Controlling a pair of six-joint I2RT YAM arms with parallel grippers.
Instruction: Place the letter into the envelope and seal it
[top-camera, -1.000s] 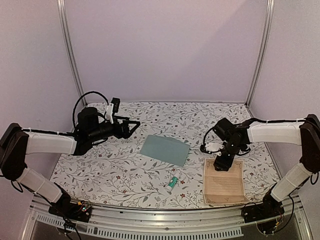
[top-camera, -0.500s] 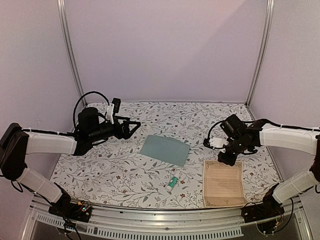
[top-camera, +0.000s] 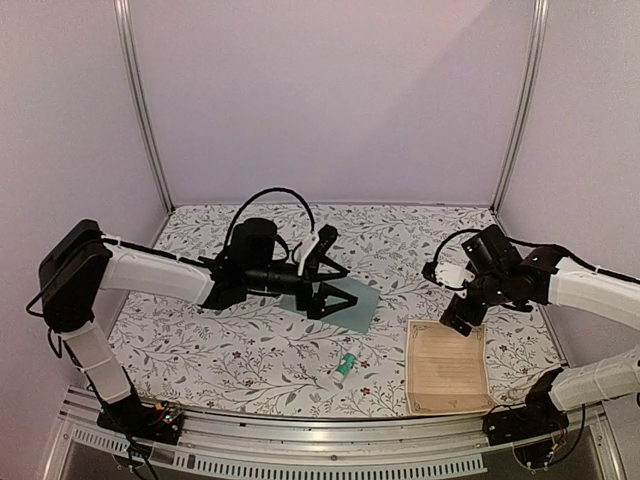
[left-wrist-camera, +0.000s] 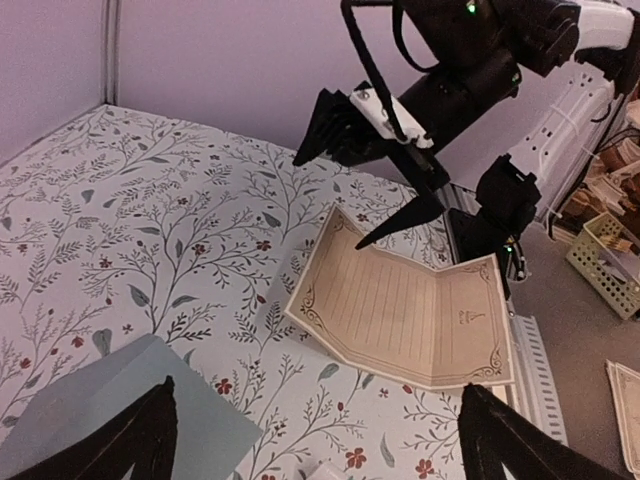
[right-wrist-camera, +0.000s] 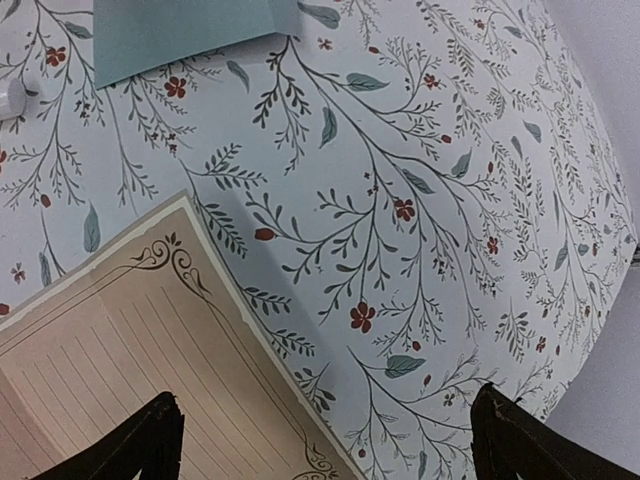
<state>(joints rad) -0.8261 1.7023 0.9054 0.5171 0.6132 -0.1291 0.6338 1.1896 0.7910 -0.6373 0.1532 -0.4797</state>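
Note:
The tan letter (top-camera: 447, 368) lies open at the front right, ruled side up, with a crease that lifts its ends. The pale teal envelope (top-camera: 358, 308) lies flat at the table's centre. My left gripper (top-camera: 345, 288) hovers open over the envelope's right part, and the wrist view shows the envelope's corner (left-wrist-camera: 110, 410) under its left finger. My right gripper (top-camera: 447, 305) hangs open just above the letter's far-left corner (right-wrist-camera: 130, 350), holding nothing. From the left wrist I see the right gripper (left-wrist-camera: 330, 200) spread wide above the letter.
A small white-and-green glue stick (top-camera: 346, 365) lies on the floral tablecloth (top-camera: 230, 350) between envelope and front edge. Lilac walls and metal posts (top-camera: 140, 110) enclose the table on three sides.
The left arm has swung right from the back left to over the envelope. The right gripper has lifted off the letter's far edge, drawn back a little and opened.

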